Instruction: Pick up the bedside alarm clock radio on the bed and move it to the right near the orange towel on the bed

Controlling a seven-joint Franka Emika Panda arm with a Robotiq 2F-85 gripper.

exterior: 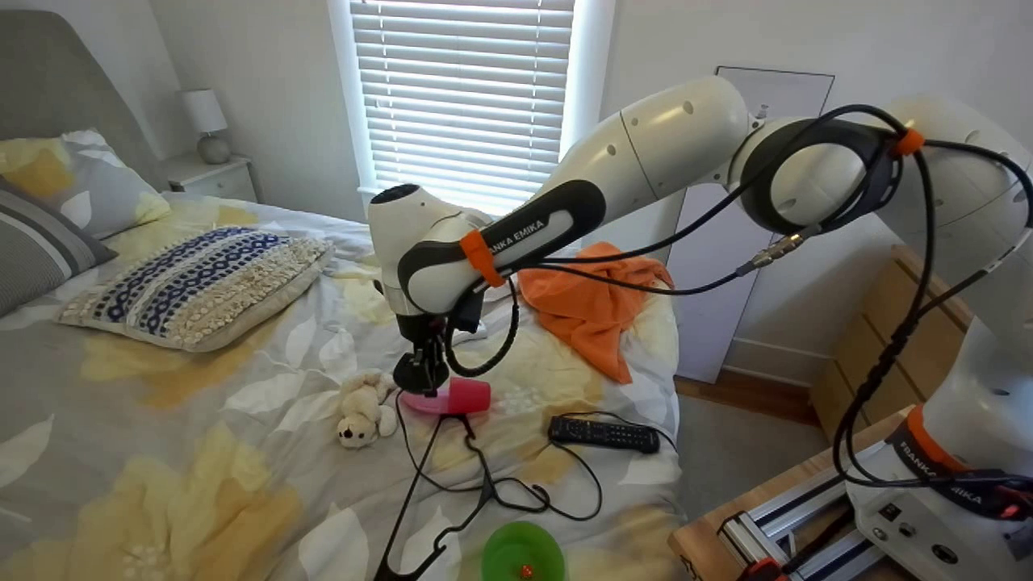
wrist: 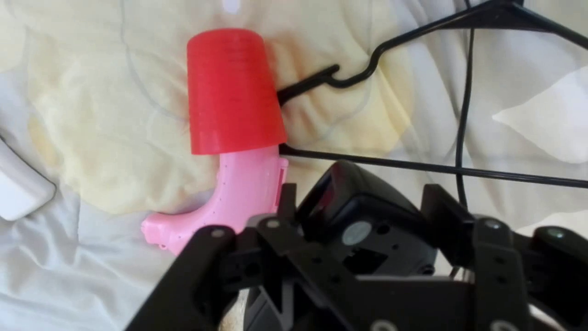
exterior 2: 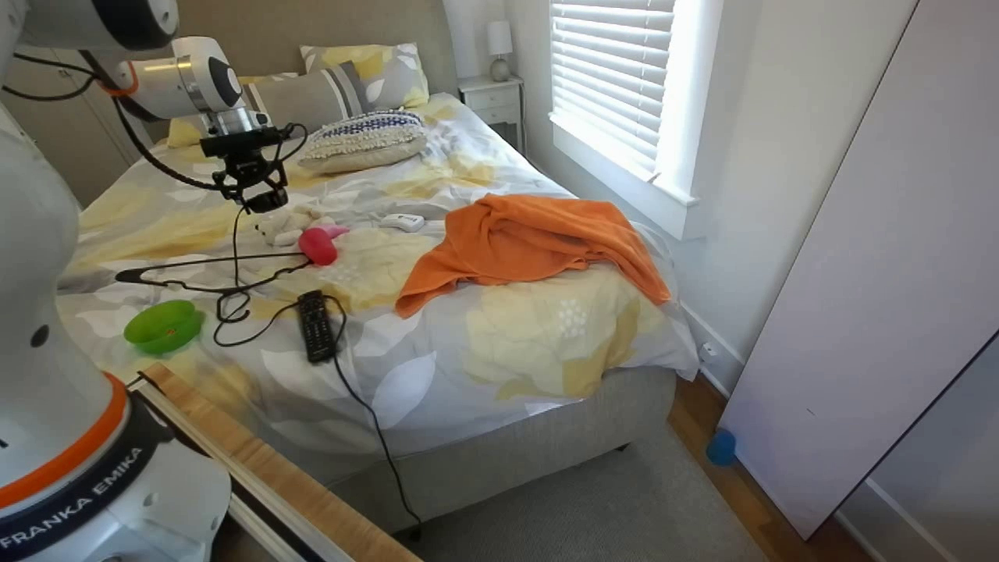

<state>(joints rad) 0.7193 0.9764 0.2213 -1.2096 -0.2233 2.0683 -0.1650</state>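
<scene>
I see the gripper clamped on the black alarm clock radio, aloft between its fingers, cord hanging below. The radio looks light, stiff, perhaps slippery; opposite sides seem the best hold.

The base reads "FRANKA EMIKA"; the forearm, partly covered, "ANKA EMIKA".

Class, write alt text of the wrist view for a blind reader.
The tool holds a black clock radio over patterned bedding. Nearby lie a pink object with a red end, a black hanger and, far left, something white.
</scene>
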